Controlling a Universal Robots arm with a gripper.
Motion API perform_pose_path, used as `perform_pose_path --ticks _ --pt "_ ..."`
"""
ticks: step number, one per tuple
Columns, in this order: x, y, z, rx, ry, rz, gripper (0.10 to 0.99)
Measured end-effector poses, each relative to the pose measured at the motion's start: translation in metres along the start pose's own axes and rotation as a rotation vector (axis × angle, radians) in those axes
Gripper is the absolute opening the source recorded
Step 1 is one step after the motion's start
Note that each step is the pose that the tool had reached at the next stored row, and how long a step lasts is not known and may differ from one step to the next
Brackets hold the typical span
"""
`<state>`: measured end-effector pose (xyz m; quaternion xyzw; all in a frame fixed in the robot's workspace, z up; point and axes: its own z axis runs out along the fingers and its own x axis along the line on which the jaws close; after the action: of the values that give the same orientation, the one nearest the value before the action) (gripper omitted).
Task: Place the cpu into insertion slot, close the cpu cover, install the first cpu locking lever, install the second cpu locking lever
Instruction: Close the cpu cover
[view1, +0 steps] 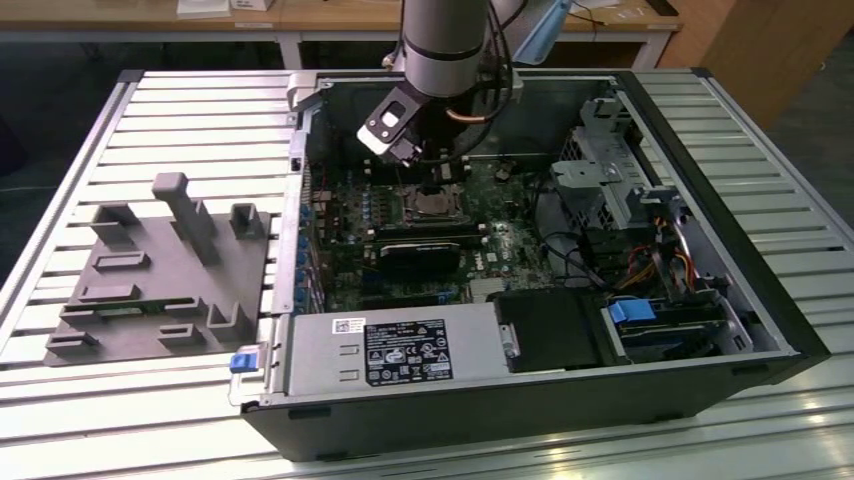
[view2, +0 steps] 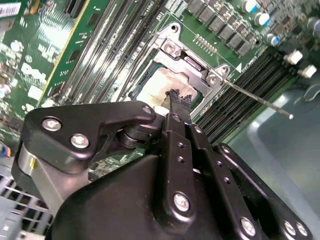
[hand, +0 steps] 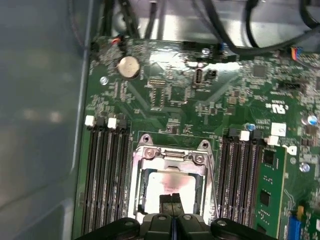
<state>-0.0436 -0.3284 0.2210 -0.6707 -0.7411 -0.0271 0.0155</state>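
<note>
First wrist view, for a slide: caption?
Gripper, jaws shut, over the cpu seated in the insertion slot, cpu cover down.

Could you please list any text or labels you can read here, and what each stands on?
No text can be read with confidence.
Black label on the power supply: too small.
White print on the motherboard: blurred.
White sticker on the motherboard: blurred.

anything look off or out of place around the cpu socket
One thing: a thin locking lever juts out from a corner of the insertion slot across the memory slots, not lying along the rim. The cpu looks flat, framed by the cpu cover, with the shut gripper over it.
</note>
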Motion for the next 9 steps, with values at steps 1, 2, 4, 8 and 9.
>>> perform_pose_path --ticks 1,2,4,8,9 --pt "0.0000 0.0000 0.0000 0.001 0.0004 -0.019 0.102" --pt "0.0000 0.0000 0.0001 0.002 0.0007 -0.036 0.102" --pt "0.0000 0.0000 0.0002 0.004 0.0014 -0.072 0.102" --pt "0.0000 0.0000 0.0004 0.009 0.0028 -0.145 0.102" --pt "0.0000 0.0000 0.0004 0.010 0.0031 -0.163 0.102"
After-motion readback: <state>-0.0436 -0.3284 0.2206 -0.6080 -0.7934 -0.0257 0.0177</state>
